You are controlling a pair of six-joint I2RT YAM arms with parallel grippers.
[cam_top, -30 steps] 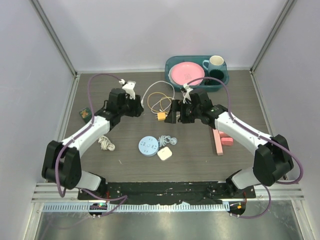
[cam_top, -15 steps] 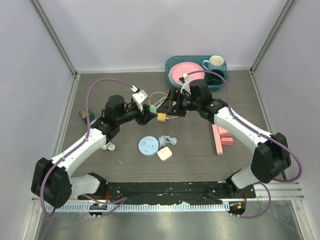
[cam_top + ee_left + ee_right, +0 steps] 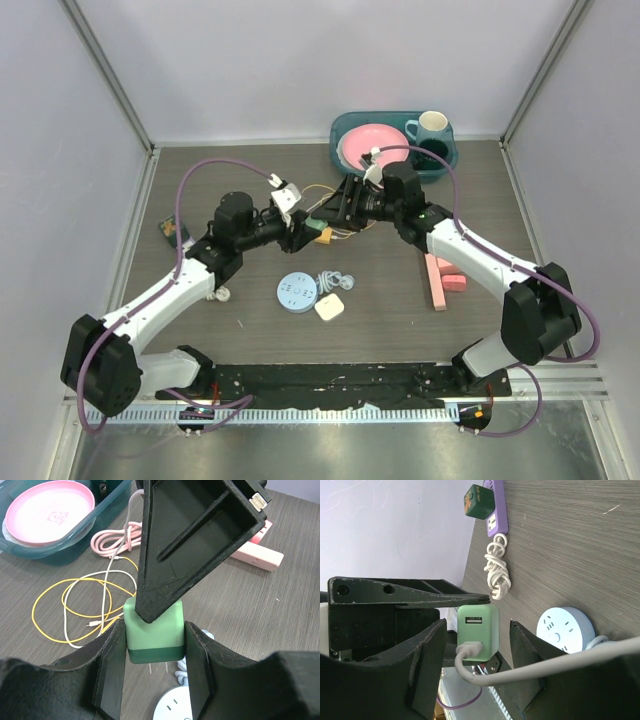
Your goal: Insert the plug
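Top external, right claw (image 3: 338, 208) narrower, nearer the green plug (image 3: 313, 222)

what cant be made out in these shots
Left wrist: port face of the green charger, covered by the right gripper.
Right wrist: charger's prongs, behind its body.
Top: charger, mostly buried between both arms' jaws.
Left wrist: round socket, cut off by bottom edge.
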